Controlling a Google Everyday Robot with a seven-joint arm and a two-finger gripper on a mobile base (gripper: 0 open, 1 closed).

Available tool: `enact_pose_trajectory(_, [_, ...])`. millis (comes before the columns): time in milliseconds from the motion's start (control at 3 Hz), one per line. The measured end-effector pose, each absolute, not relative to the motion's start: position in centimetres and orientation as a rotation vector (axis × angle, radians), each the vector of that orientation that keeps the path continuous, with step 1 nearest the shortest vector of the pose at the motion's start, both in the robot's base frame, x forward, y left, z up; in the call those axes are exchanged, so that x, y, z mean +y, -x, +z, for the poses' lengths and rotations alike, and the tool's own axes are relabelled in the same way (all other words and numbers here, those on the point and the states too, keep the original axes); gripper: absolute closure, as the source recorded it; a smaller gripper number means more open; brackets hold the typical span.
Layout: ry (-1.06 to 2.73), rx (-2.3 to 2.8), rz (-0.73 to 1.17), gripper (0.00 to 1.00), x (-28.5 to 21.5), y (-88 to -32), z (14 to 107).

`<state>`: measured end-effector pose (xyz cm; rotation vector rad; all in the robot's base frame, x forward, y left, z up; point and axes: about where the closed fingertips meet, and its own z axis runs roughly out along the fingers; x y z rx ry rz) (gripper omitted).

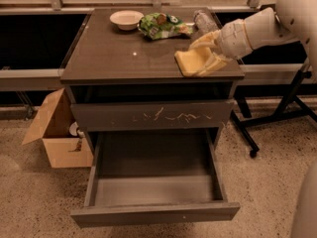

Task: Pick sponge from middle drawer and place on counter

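Note:
The pale yellow sponge [189, 62] is at the front right of the counter [119, 53], low over its surface or touching it. My gripper [207, 54] comes in from the right, its yellowish fingers [203, 41] closed on the sponge's right side. The middle drawer [153, 214] is pulled wide open below, and its inside looks empty.
A white bowl [126, 19], a green snack bag [161, 26] and a clear plastic bottle [203, 19] sit at the back of the counter. The scratched drawer front [153, 115] above the open drawer is shut. An open cardboard box [57, 128] stands at the left. Black stand legs [277, 115] are on the right.

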<state>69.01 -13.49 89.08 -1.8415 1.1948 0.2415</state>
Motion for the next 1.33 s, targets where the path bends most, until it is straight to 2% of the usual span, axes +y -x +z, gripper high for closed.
enact_pose_trajectory(333, [1.757, 1.223, 0.267, 1.0, -13.4, -71.5, 89.7])
enact_pose_trajectory(1000, [1.592, 1.353, 0.304, 0.6, -14.5, -75.6, 89.6])
enact_pose_trajectory(1333, [1.506, 1.416, 0.315, 0.28, -15.5, -77.4, 89.3])
